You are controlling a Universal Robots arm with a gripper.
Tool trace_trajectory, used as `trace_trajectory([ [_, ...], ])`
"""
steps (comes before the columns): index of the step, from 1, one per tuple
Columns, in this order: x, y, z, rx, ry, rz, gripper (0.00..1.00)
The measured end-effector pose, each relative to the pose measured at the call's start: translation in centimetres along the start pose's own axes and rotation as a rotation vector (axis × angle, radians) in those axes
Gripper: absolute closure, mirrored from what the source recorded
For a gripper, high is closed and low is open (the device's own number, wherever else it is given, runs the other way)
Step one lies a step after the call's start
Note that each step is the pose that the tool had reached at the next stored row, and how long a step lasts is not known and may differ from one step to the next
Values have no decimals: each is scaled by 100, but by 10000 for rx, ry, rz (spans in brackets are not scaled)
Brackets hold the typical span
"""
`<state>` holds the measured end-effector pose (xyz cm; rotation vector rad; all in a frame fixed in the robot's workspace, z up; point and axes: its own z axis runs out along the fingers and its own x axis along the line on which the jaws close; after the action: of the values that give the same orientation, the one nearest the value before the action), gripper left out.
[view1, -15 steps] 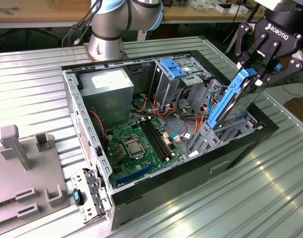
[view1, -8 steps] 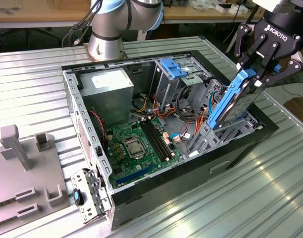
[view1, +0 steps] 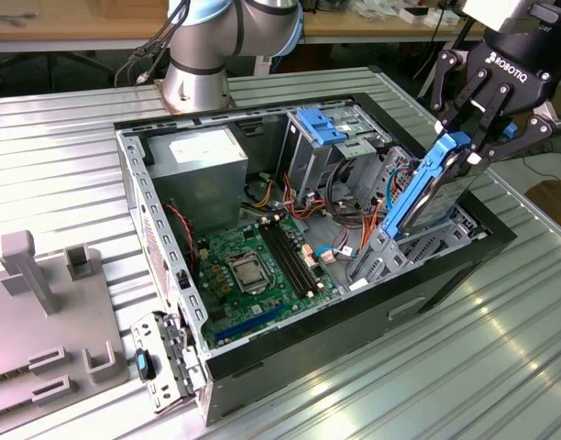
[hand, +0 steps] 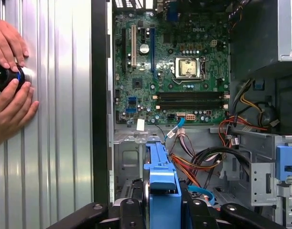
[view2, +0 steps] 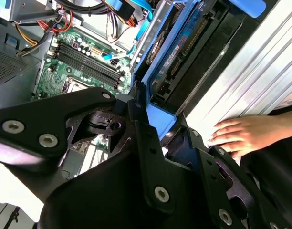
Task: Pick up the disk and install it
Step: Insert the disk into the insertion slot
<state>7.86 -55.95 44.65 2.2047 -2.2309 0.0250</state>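
The disk (view1: 436,188), silver with a blue plastic frame, stands on edge and tilted at the exterior view's right end of the open computer case (view1: 148,215). Its lower end reaches into the drive bay (view1: 418,243) there. My black gripper (view1: 478,147) is shut on the disk's upper end from above. In the first wrist view the blue frame (hand: 161,181) sits between my fingers (hand: 128,212), pointing toward the case interior. In the second wrist view the disk (view2: 182,57) runs away from my gripper (view2: 151,114) with its underside circuit board showing.
Inside the case lie a green motherboard (view1: 253,266), a grey power supply (view1: 203,170), a drive cage with blue clips (view1: 326,137) and loose cables (hand: 208,162). A person's hands (hand: 7,102) rest on the ribbed metal table (view1: 464,367) beside the case, on a black knob (hand: 5,76). A grey fixture (view1: 42,302) stands at the exterior view's left.
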Motion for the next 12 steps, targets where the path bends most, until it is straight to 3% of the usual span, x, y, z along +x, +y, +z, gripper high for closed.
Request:
trace_trajectory([
  [12,0,0,61,11,-59,0,63],
])
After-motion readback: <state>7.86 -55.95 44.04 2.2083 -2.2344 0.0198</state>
